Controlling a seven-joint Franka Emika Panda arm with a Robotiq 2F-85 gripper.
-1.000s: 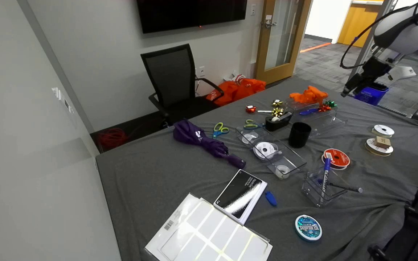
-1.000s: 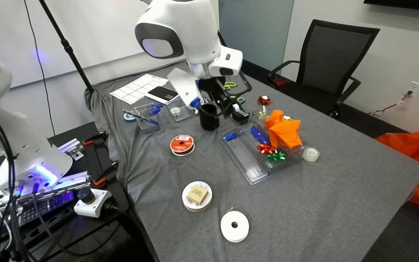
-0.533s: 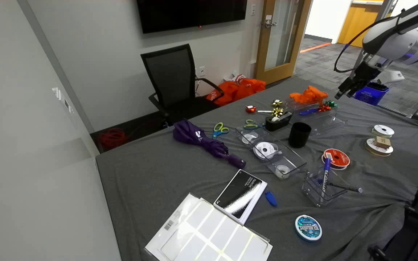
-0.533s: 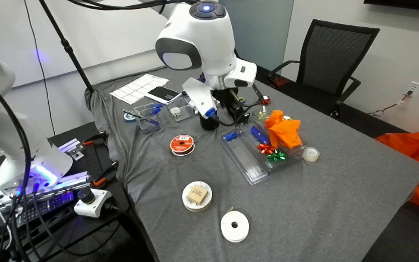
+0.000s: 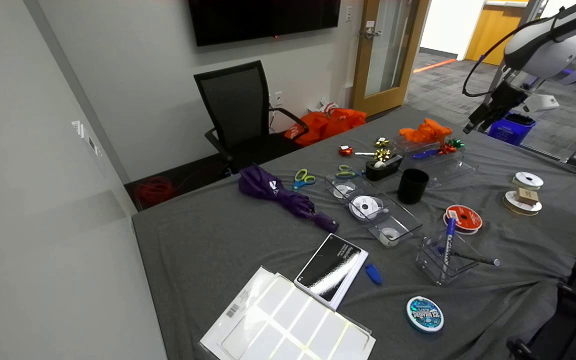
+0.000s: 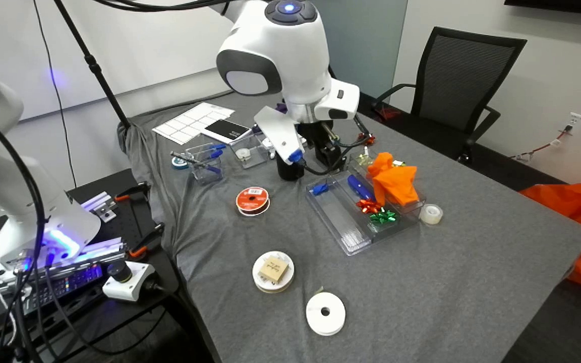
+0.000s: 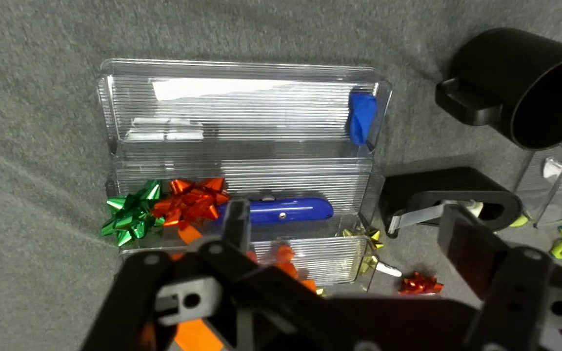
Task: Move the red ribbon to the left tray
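Observation:
My gripper (image 7: 347,226) is open and empty, its fingers apart above the clear trays in the wrist view. In an exterior view it (image 6: 328,154) hangs behind the trays, partly hidden by the wrist. A shiny red ribbon bow (image 7: 190,200) lies in the middle clear tray (image 7: 295,168) beside a green bow; it also shows in an exterior view (image 6: 368,205). Another red bow (image 7: 420,283) lies on the table, near the right finger in the wrist view. A red ribbon spool (image 6: 252,200) lies on the table. A neighbouring clear tray (image 7: 242,131) holds a blue item and white pieces.
A black mug (image 7: 500,78) and black tape dispenser (image 7: 447,190) stand beside the trays. A blue knife (image 7: 291,210) shares the middle tray. Orange cloth (image 6: 395,181) rises from the third tray. Another clear organizer (image 5: 400,215) holds white rolls. White spools (image 6: 325,312) lie nearby.
Over the last second the arm has moved right and down in an exterior view, toward the trays, then barely shifted. The table objects have not moved.

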